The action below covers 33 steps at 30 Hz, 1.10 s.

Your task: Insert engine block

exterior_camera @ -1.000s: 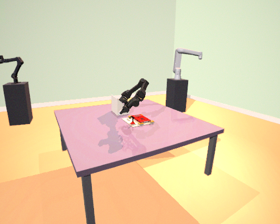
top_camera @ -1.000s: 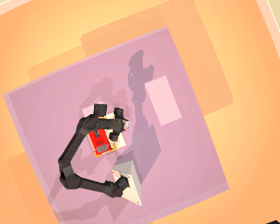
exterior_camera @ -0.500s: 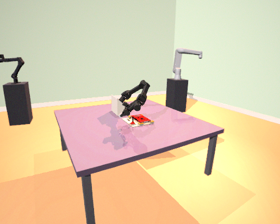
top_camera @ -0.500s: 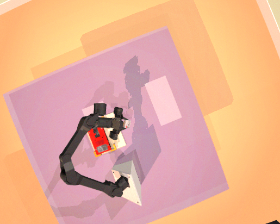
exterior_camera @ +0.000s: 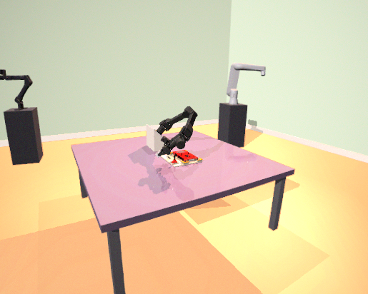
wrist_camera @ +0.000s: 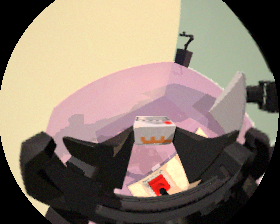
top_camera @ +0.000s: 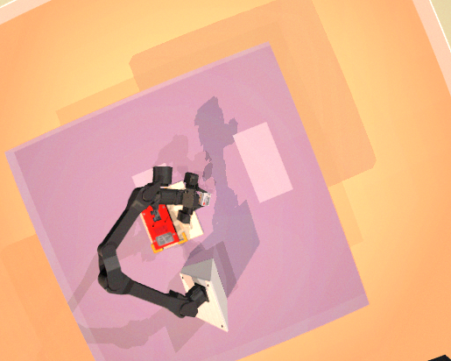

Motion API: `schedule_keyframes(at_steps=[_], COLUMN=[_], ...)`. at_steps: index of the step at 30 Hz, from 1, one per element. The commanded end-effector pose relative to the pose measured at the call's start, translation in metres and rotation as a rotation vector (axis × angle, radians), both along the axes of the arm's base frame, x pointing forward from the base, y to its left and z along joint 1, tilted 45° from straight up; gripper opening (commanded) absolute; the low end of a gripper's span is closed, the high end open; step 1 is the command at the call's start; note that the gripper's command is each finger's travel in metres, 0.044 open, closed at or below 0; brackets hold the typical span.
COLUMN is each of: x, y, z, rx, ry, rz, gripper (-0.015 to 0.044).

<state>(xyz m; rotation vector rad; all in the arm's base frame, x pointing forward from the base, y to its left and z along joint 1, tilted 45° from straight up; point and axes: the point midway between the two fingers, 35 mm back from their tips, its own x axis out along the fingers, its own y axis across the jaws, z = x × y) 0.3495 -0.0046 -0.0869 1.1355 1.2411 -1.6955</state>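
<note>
My gripper [top_camera: 205, 199] [wrist_camera: 151, 127] is shut on the engine block [wrist_camera: 154, 137], a small white and grey block with orange marks low on its near face and a red spot on top. The block is level between the fingertips in the wrist view. The gripper reaches out sideways beyond the cream board. The red car body [top_camera: 168, 226] [exterior_camera: 189, 154] lies on the table, with black parts and a grey window on it. The arm covers its far end in the top view. The opening, the rib and the block's slot cannot be made out.
A cream board [top_camera: 195, 230] [wrist_camera: 177, 172] lies beside the car body, with a red and black piece on it. Yellow corner pieces hold the car body's end. A pale upright wedge [top_camera: 220, 293] [exterior_camera: 153, 139] [wrist_camera: 233, 104] stands at the arm's base. A pale rectangle [top_camera: 263, 162] lies on the table.
</note>
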Motion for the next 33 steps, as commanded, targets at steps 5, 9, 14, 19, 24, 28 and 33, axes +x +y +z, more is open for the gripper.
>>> schedule_keyframes(at_steps=[5, 9, 14, 19, 24, 28, 33], x=[-0.003, -0.003, -0.004, -0.004, -0.005, -0.005, -0.005], y=[0.010, 0.014, 0.019, 0.024, 0.029, 0.033, 0.038], z=[-0.010, -0.015, -0.019, -0.025, -0.030, -0.034, -0.039], rx=[0.001, 0.002, 0.002, 0.002, 0.003, 0.003, 0.003], ry=[0.008, 0.008, 0.008, 0.008, 0.009, 0.009, 0.009], rz=[0.000, 0.000, 0.000, 0.000, 0.000, 0.000, 0.000], gripper=[0.0000, 0.0000, 0.0000, 0.0000, 0.0000, 0.0000, 0.0000])
